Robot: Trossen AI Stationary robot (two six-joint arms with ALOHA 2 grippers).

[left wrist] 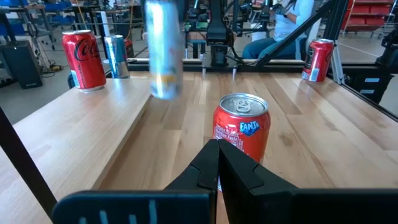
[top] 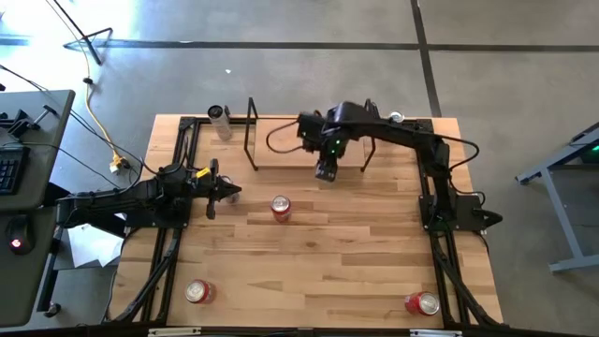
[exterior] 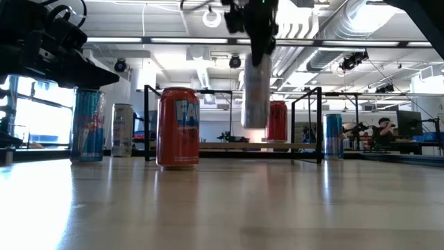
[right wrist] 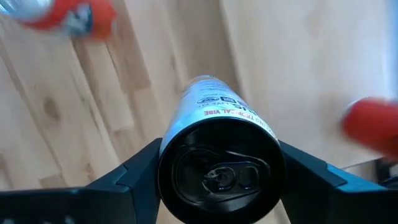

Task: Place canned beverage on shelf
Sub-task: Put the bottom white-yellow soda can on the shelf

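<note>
My right gripper points down over the near edge of the shelf, shut on a slim silver can that hangs in the air. The shelf is a low light-wood plank with black rod frames at both ends. An orange-red Fanta can stands upright on the table in front of the shelf. My left gripper waits shut at the table's left, pointing level at the Fanta can without touching it. My right gripper pinches the slim can between its two fingers, one on each side of its upper end just below the top rim. The fingers come from above, pointing down. The can hangs upright below them, lifted clear of table and shelf.
A red can stands in the shelf area. A silver can and another can stand at the far edge. Red cans stand at the near left and near right. Free tabletop lies between them.
</note>
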